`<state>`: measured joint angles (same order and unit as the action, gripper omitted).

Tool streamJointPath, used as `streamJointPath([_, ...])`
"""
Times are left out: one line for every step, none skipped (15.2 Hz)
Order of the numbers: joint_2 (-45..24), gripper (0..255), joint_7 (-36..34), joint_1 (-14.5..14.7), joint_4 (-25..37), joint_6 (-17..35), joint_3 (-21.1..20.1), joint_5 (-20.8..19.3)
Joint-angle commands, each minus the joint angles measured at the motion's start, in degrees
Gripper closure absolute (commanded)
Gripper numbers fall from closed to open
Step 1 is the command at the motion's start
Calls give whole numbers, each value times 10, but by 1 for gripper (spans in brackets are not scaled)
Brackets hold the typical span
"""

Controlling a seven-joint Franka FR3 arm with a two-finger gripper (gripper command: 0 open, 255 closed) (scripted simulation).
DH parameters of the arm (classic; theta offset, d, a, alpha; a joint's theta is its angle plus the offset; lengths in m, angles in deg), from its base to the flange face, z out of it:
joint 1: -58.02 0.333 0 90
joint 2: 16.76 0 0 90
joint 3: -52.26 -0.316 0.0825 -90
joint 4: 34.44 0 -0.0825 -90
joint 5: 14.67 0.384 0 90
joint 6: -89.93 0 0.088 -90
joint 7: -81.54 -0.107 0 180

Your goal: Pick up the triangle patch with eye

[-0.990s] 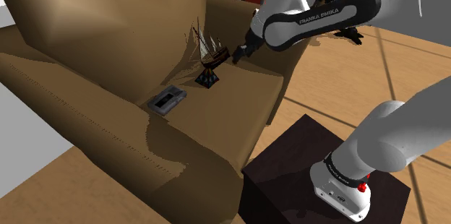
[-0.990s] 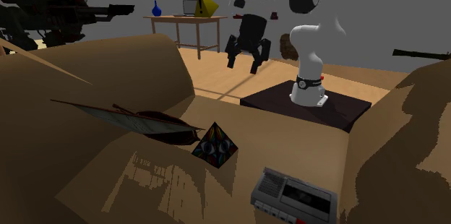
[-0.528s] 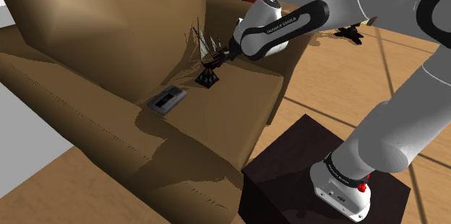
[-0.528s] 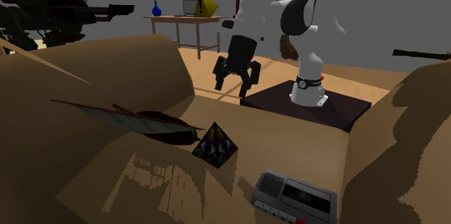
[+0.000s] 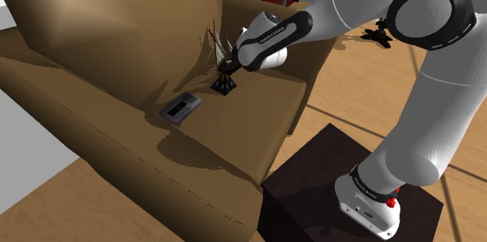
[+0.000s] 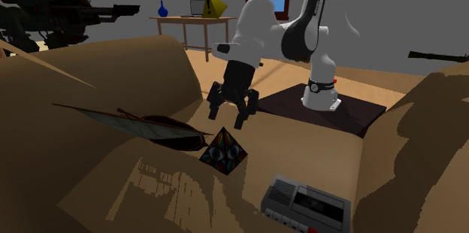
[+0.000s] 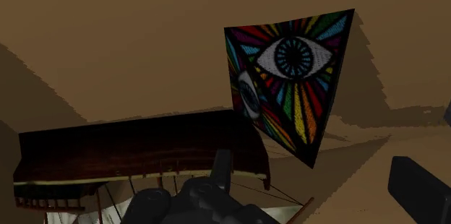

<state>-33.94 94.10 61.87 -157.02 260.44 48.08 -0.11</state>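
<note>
The jaws are released, the two black fingers [image 6: 242, 117] spread wide and pointing down, and they hang just above the patch [image 6: 222, 151] without touching it. That looks like the lining-up stage before a grasp, with the gap left wide enough to go either side of the thing. The arm [image 5: 269, 36] reaches out long and low from its stand [image 5: 312, 178] across the sofa [image 5: 94, 84], probably because the patch sits well back on the seat cushion, near the backrest. It rests on the cushion just beside a dark model ship [image 6: 150, 126]. The ship's hull and rigging lie close on one side, so the jaws likely have to close across the patch without catching the ship. The patch stands up rather than lying flat, like a small pyramid with dark edges. In the wrist view two of its faces show, meeting at a sharp edge. Each face carries a white eye with a blue iris, and rainbow stripes of red, orange, yellow, green and blue fan out from it. The surface looks stitched. Farther along the seat, well apart from the patch, lies a grey tape recorder [image 5: 180, 108], which plays no part in this task.
</note>
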Motion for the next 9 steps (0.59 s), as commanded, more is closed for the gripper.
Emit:
streamJointPath([-15,0,6,-3,2,15,-6,6])
streamJointPath([-21,0,9,-5,1,22,-9,8])
streamJointPath([-27,0,12,-7,1,28,-12,10])
streamJointPath([-33,0,14,-10,1,34,-15,13])
streamJointPath([-39,0,17,-12,1,41,-18,14])
streamJointPath([-43,0,19,-13,1,44,-19,15])
streamJointPath([-43,0,19,-13,1,44,-19,15])
streamJointPath([-43,255,18,-12,0,45,-19,15])
streamJointPath([-43,255,18,-13,-1,46,-20,16])
